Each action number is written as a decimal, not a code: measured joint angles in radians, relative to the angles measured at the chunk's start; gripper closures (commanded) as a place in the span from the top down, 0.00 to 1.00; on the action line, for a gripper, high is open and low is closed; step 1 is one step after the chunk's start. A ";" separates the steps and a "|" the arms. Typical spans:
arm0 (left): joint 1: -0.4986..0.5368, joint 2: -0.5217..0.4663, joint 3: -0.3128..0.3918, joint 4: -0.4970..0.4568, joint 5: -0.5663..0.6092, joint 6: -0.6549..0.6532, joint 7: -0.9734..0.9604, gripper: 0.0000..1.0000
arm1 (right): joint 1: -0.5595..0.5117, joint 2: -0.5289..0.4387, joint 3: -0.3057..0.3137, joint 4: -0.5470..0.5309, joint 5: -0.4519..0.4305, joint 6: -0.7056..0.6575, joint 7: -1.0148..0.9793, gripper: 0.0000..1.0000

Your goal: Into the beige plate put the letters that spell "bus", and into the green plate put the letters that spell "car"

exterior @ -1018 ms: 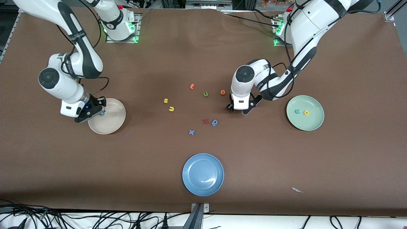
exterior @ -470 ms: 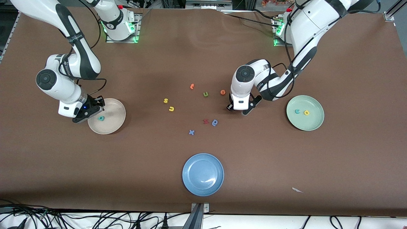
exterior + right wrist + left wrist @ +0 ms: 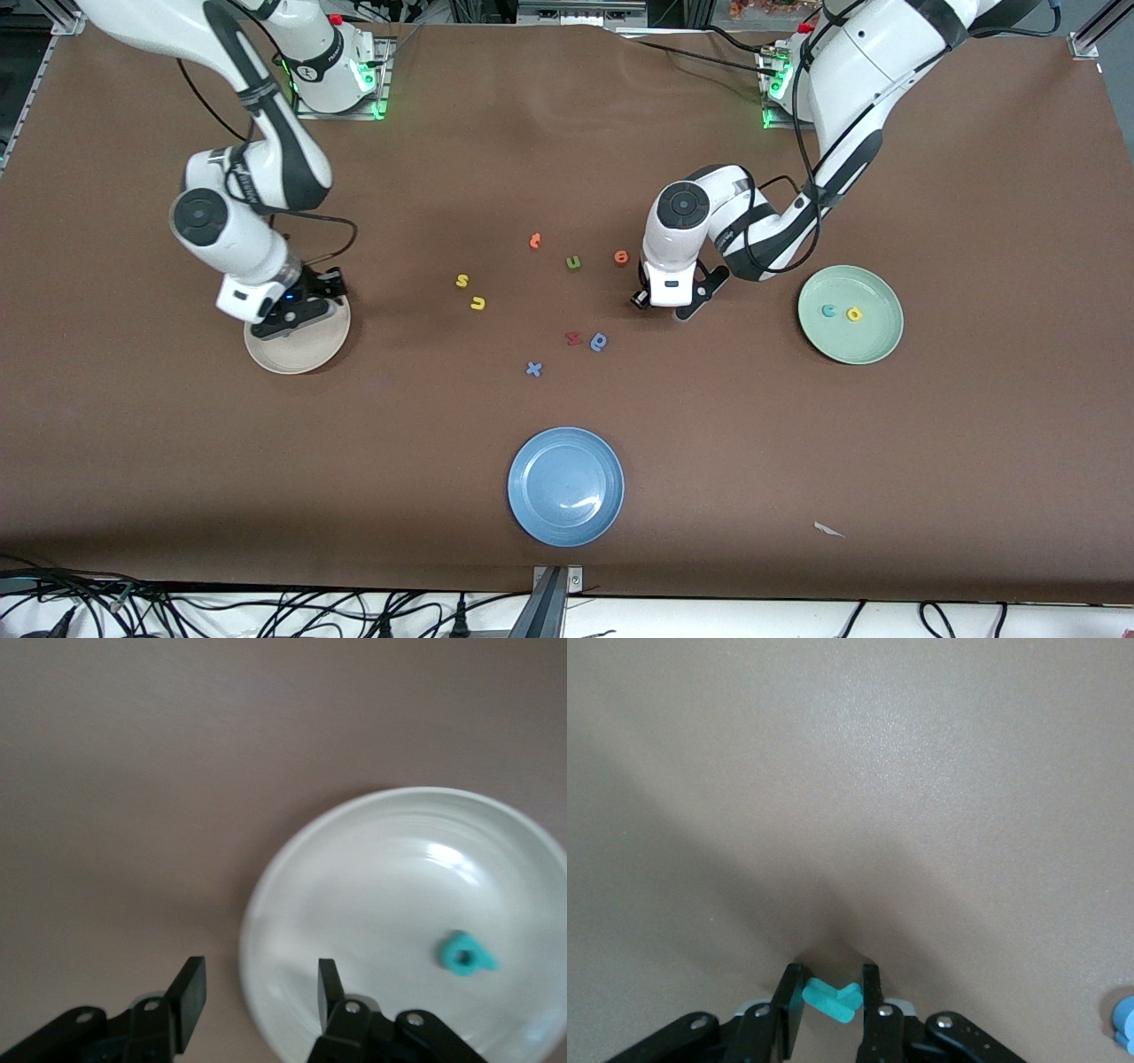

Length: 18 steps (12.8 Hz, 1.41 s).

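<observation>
My left gripper (image 3: 833,979) is shut on the teal "r" (image 3: 831,999), low at the table beside the orange letters; in the front view the left gripper (image 3: 660,306) hides it. The green plate (image 3: 873,341) holds the teal "c" (image 3: 829,311) and yellow "a" (image 3: 854,314). My right gripper (image 3: 259,979) hangs open and holds nothing over the rim of the beige plate (image 3: 372,868), where the teal "b" (image 3: 464,954) lies. In the front view the right gripper (image 3: 301,310) covers the "b". The yellow "s" (image 3: 462,281) and "u" (image 3: 477,303) lie mid-table.
Two orange letters (image 3: 535,240) (image 3: 621,257), a green u-shape (image 3: 574,262), a dark red letter (image 3: 573,338), a blue a-like letter (image 3: 600,341) and a blue x (image 3: 533,369) lie mid-table. The blue plate (image 3: 566,486) sits nearest the front camera.
The right gripper opened, left the teal "b" in the beige plate and swung toward the table's middle. The left gripper closed on the teal "r" without shifting place.
</observation>
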 measured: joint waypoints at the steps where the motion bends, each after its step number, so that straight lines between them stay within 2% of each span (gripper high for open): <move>1: 0.000 0.000 0.000 0.001 0.000 0.000 0.002 0.17 | 0.025 0.001 0.023 0.000 0.000 0.000 0.083 0.59; 4: 0.013 -0.001 0.006 0.039 0.000 0.000 0.030 0.17 | 0.119 0.012 0.044 -0.002 0.000 0.005 0.282 0.60; 7: 0.053 -0.010 0.005 0.099 0.000 -0.003 0.103 0.17 | 0.199 0.053 0.045 -0.002 0.000 0.072 0.425 0.60; 11: 0.147 -0.055 0.003 0.111 0.000 -0.028 0.278 0.17 | 0.273 0.117 0.045 -0.001 0.000 0.149 0.531 0.60; 13: 0.235 -0.069 -0.017 0.111 0.000 -0.074 0.408 0.17 | 0.274 0.121 0.043 -0.001 0.000 0.151 0.534 0.59; 16: 0.452 -0.073 -0.144 0.111 0.000 -0.187 0.604 0.17 | 0.275 0.122 0.043 -0.001 0.000 0.152 0.538 0.59; 18: 0.562 -0.074 -0.187 0.111 0.000 -0.270 0.744 0.16 | 0.284 0.129 0.043 -0.001 0.000 0.161 0.553 0.59</move>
